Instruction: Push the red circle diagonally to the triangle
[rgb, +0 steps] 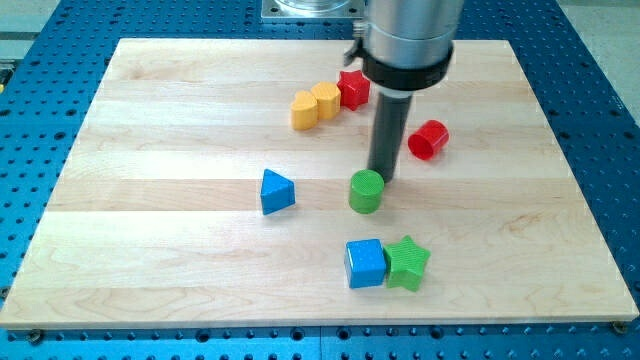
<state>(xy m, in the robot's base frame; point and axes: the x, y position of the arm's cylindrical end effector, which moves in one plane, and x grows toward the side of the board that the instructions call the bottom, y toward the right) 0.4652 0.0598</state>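
Basically, the red circle sat near the view's right on the counter, well apart from the blue triangle, so the push looked barely begun. My tip stood between them, just behind the green circle; no jaws on this rig.
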